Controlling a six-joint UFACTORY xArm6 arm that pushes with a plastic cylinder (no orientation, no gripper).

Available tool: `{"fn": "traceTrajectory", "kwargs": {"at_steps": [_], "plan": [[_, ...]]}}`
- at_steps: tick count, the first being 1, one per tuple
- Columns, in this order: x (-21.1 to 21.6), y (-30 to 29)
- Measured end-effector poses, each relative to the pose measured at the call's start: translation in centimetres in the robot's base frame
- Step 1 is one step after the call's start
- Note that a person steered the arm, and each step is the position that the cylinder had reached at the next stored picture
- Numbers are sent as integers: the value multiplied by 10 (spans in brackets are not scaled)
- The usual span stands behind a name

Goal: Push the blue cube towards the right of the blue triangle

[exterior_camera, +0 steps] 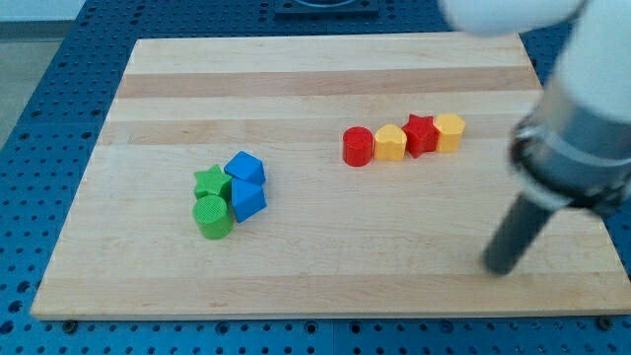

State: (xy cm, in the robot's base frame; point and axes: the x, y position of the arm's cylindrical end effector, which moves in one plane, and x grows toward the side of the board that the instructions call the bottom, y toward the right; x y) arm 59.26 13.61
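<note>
Two blue blocks sit together at the view's left of centre. The upper one (245,167) looks like the blue cube. The lower one (248,201) looks like the blue triangle, and it touches the cube's bottom side. My tip (501,267) rests on the wooden board (325,69) at the view's lower right. It is far to the right of both blue blocks and touches no block.
A green star (209,181) and a green cylinder (213,217) press against the left of the blue blocks. To the upper right stands a row: red cylinder (357,147), yellow block (390,144), red star (420,135), yellow block (450,132).
</note>
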Motion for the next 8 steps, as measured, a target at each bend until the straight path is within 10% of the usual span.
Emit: {"fn": "traceTrajectory", "kwargs": {"at_steps": [4,8], "plan": [[-4,-403],[-171,-357]]}}
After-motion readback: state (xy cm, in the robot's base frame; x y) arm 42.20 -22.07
